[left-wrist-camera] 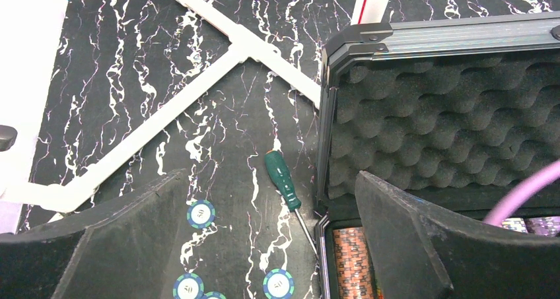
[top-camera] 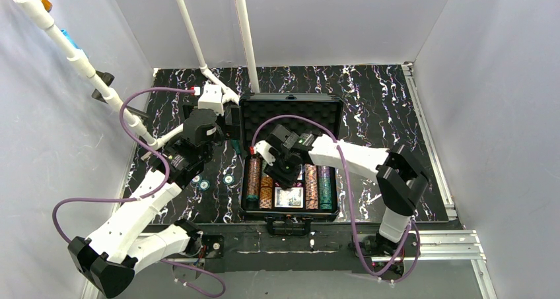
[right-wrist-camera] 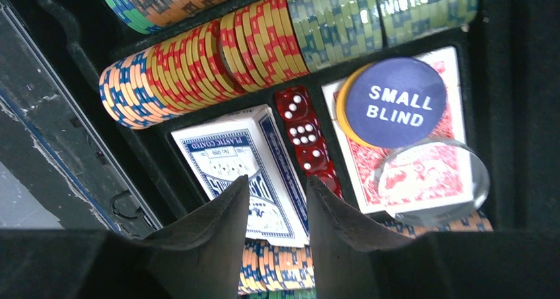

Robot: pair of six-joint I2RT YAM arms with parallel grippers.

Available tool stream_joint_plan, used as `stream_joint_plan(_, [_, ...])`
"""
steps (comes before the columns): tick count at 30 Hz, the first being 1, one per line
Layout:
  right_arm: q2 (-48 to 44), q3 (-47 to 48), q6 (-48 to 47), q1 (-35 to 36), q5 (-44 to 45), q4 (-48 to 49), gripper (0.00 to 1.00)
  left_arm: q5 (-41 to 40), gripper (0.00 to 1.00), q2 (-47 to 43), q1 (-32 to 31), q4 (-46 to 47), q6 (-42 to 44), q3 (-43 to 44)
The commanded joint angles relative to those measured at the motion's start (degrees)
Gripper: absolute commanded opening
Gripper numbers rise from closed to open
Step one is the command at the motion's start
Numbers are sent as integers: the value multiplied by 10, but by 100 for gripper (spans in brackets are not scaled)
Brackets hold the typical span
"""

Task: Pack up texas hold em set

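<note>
The case (top-camera: 317,111) lies open mid-table, lid propped back, its tray filled with rows of chips (right-wrist-camera: 198,68), a blue deck (right-wrist-camera: 224,154), a red deck (right-wrist-camera: 455,164) and red dice (right-wrist-camera: 300,127). A few loose chips (left-wrist-camera: 201,214) lie flat on the table (left-wrist-camera: 132,81) left of the case.

These chips look hard, smooth and thin. They would likely slip, so a pinch across the rim suits them best. The decks seem stiff and slick, best taken across the narrow sides. The lid looks rigid and heavier, best pushed at its free edge.

The left gripper (left-wrist-camera: 269,175) hovers spread wide above the table, holding nothing. The right gripper (right-wrist-camera: 277,183) has narrowed jaws over the blue deck. Whether they pinch it cannot be told.

Only the right wrist view shows the dice and the "SMALL BLIND" button (right-wrist-camera: 396,102). Only the left wrist view shows the screwdriver (left-wrist-camera: 282,180) clearly. The top view alone shows both arms and the whole case.
</note>
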Motion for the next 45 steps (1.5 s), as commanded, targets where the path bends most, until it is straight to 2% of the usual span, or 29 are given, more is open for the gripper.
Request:
stream_joint_plan(1, [25, -3, -12, -5, -57, 18, 43, 0, 98, -3, 3, 1, 1, 4])
stream_joint_plan(9, [65, -29, -14, -3, -47, 22, 33, -1, 98, -3, 3, 2, 1, 3])
stream_joint_plan(11, [65, -41, -12, -3, -76, 32, 32, -1, 98, -4, 3, 2, 1, 3])
stream_joint_plan(15, [57, -53, -12, -4, -124, 51, 39, 0, 98, -4, 3, 2, 0, 3])
stream_joint_plan(19, [95, -41, -49, -5, -183, 30, 37, 2, 98, -2, 3, 1, -1, 3])
stream_joint_plan(22, [99, -38, -43, -5, -122, 31, 37, -2, 98, -3, 3, 0, -1, 3])
stream_joint_plan(25, [38, -39, -15, 8, -43, 46, 49, -3, 98, -5, 3, 1, 0, 2])
stream_joint_plan(30, [-97, -10, 40, 30, 143, 19, 60, -9, 98, -9, 3, 2, -3, 1])
stream_joint_plan(33, [-203, -72, 107, 30, 249, 60, 73, -9, 98, -13, 3, 4, -4, 0])
stream_joint_plan(36, [-313, -180, 182, 21, 343, 124, 94, -8, 98, -16, 3, 4, -7, -1])
stream_joint_plan(39, [-405, -259, 278, -21, 415, 134, 98, -7, 98, -16, 3, 3, -8, -1])
stream_joint_plan(45, [-497, -349, 422, -223, 396, 86, 98, -2, 98, -12, 3, 2, -13, -1])
